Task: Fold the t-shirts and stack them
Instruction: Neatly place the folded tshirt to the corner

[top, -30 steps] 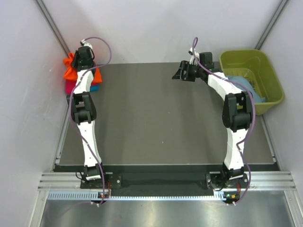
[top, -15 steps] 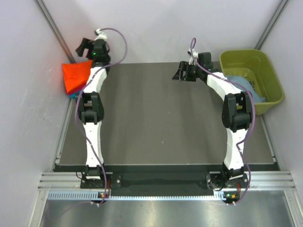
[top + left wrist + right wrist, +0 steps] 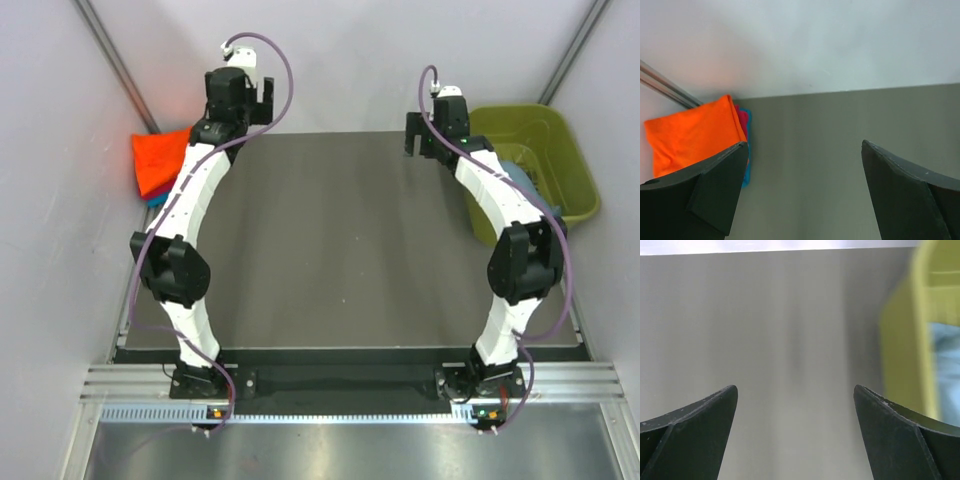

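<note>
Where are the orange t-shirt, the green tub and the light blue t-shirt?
orange t-shirt (image 3: 160, 160), top view, middle of its folded top face.
olive-green tub (image 3: 530, 130), top view, inner far wall.
light blue t-shirt (image 3: 946, 370), right wrist view, the part showing inside the tub.

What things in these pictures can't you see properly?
- Under the orange t-shirt: the left wrist view shows only a pink edge and a blue edge; the orange covers the rest.
- Light blue t-shirt in the green tub: from above the right arm crosses it; the right wrist view blurs and crops it.
- Orange t-shirt's near corner: left wrist view, behind a black finger.
</note>
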Tool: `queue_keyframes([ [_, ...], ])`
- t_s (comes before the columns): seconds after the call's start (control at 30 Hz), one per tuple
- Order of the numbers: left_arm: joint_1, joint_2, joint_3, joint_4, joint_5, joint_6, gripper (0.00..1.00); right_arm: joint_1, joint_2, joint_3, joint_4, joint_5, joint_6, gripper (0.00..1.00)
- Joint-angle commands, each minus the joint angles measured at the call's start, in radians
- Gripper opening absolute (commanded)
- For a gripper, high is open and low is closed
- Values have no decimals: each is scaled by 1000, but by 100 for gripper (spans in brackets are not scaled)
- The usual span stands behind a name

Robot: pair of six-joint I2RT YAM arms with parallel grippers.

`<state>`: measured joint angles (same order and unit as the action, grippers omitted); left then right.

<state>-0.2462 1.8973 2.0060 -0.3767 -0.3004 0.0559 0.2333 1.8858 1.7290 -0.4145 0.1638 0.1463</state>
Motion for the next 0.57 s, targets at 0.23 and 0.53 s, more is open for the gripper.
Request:
queue_keyframes([
  [0.23, 12, -182, -87, -105, 41, -145, 99, 12, -249, -123, -81, 138, -74, 100],
  [0.53, 18, -394, -379, -68, -77, -78, 99, 14, -424, -261, -69, 181, -79, 100],
])
